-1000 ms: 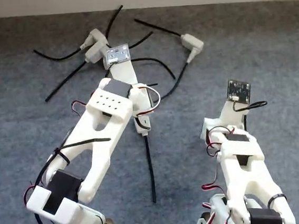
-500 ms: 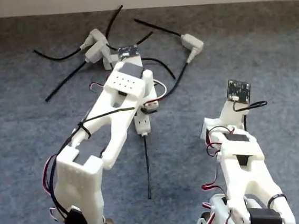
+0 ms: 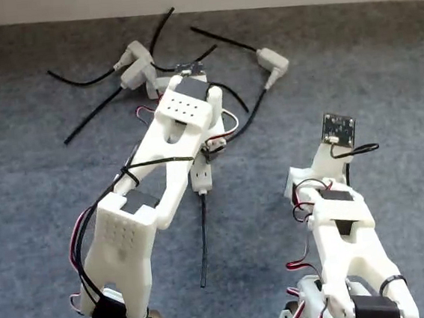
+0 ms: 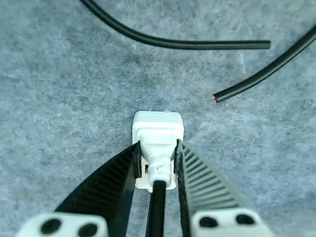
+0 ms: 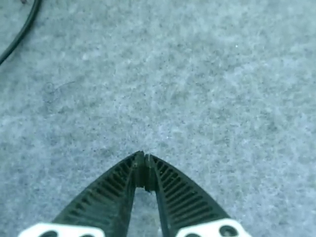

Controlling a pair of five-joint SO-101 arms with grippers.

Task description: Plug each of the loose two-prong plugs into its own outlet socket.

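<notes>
My left gripper [image 4: 157, 146] is shut on a white plug [image 4: 158, 140], and the plug's black cable [image 4: 156, 212] runs back between the fingers. In the high view the same plug [image 3: 201, 176] sits under the left arm's wrist, its cable [image 3: 202, 239] trailing toward the near edge. Two white connectors [image 3: 135, 66] lie together at the far left, each with a black lead. Another white plug [image 3: 272, 61] lies at the far right. My right gripper [image 5: 145, 159] is shut with nothing in it, over bare carpet.
Grey carpet [image 3: 34, 183] covers the table. Loose black cable ends [image 4: 256, 76] lie just beyond the held plug, one long lead [image 4: 173, 42] crossing farther off. The right arm [image 3: 342, 218] stands at the near right, with open carpet around it.
The left arm has lowered its gripper and risen at the elbow. The held plug's cable tail has swung slightly left. The right arm has stayed still.
</notes>
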